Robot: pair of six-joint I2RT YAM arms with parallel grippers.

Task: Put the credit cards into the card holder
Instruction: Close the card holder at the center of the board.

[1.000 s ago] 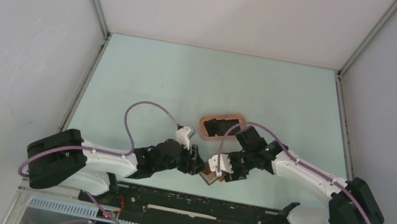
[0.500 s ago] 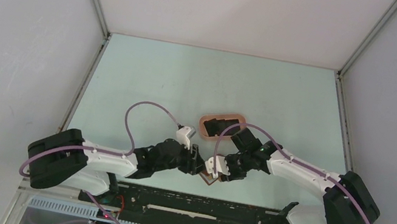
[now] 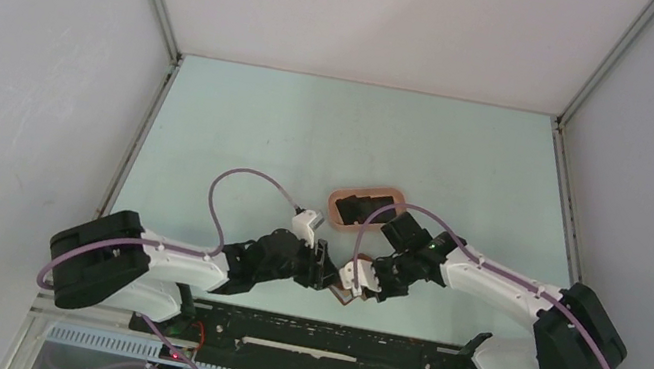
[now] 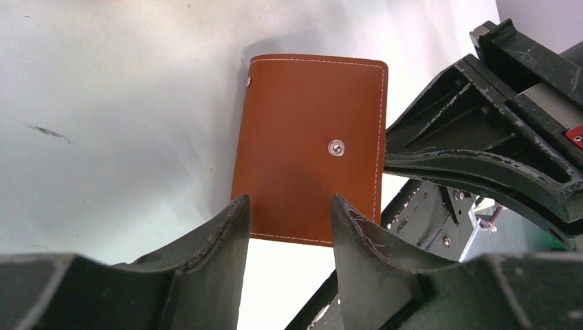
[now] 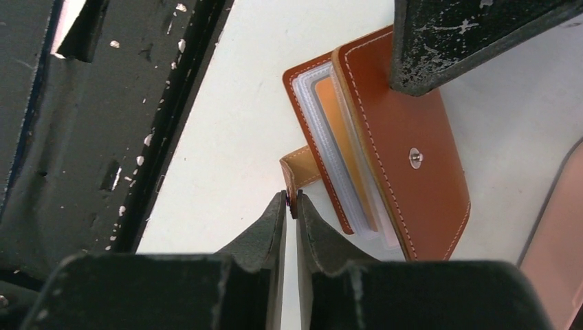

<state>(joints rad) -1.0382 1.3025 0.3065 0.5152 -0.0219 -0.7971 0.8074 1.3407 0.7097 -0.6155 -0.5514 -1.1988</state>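
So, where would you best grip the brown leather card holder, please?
Pinch the thin leather strap tab jutting past the pocket edge of the brown leather card holder; it stands clear of the covers. Come from that open side, like the right claw.

A reddish-brown card holder (image 4: 302, 137) with white stitching, pink tray (image 5: 558, 240), pale green table (image 3: 312, 131).

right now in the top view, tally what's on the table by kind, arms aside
card holder: 1
pink tray: 1
black cards in the tray: 3 showing; any beneath them cannot be told
total: 5
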